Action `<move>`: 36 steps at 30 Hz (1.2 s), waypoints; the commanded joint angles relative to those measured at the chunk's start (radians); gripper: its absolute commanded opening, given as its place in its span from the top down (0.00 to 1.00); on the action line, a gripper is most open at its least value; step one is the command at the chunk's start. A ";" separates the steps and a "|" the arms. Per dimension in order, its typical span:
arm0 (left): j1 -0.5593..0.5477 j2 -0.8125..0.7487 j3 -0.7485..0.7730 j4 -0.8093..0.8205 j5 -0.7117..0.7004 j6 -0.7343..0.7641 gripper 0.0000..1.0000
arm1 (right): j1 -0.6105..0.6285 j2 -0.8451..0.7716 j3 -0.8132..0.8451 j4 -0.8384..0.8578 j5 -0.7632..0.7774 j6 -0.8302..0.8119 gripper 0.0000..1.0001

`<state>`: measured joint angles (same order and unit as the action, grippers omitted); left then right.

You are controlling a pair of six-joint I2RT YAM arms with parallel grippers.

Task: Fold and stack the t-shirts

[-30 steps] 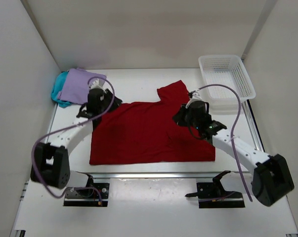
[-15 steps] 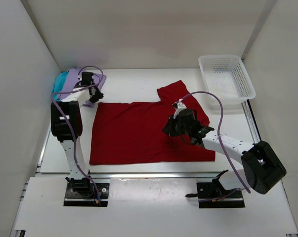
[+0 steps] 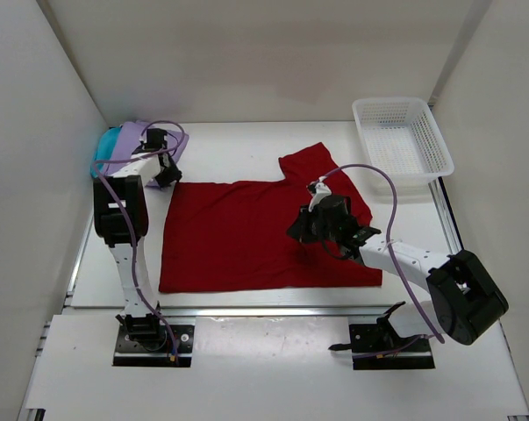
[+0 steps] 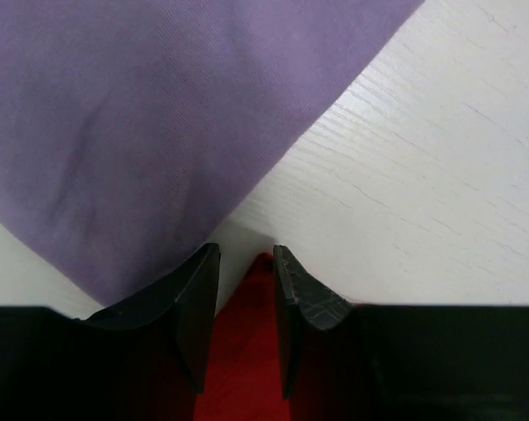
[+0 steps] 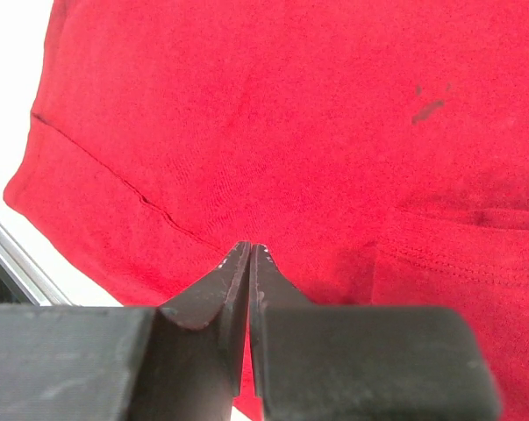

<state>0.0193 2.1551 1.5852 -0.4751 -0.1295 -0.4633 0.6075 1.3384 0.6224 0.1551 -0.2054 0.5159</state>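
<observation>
**A:** While the red t-shirt [image 3: 246, 237] is lying spread flat across the middle of the table [image 3: 238, 145], what are the arms doing?

**B:** The left gripper [image 4: 246, 253] is hovering at the shirt's far left corner, just beside the lavender t-shirt [image 4: 159, 114]. Its fingers [image 4: 198, 298] are standing partly apart, and a tip of red cloth is showing in the gap. Whether they are pinching it, I cannot tell.

**A:** And the other one?

**B:** The right gripper [image 5: 249, 248] is sitting low over the red shirt's right half, near a hem. Its fingers [image 5: 216, 289] are pressing together, leaving only a hairline slit.

**A:** Where are the other shirts lying?

**B:** The lavender one is resting on the teal t-shirt [image 3: 106, 143] in the far left corner. The white mesh basket [image 3: 396, 101] is standing at the far right, near the red sleeve.
</observation>
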 commanded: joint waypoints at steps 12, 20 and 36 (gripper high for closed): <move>-0.055 -0.001 0.013 -0.007 -0.016 0.002 0.52 | 0.020 -0.013 0.000 0.067 0.004 -0.004 0.98; -0.048 -0.018 -0.004 0.004 -0.038 -0.005 0.88 | -0.006 -0.028 -0.007 0.070 0.001 -0.005 0.98; -0.099 -0.250 -0.108 0.128 -0.062 -0.021 1.00 | -0.156 0.368 0.422 -0.006 0.205 -0.184 0.90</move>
<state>-0.0692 2.0373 1.5272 -0.4255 -0.2192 -0.4541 0.5343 1.6238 0.9081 0.1345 -0.0910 0.4084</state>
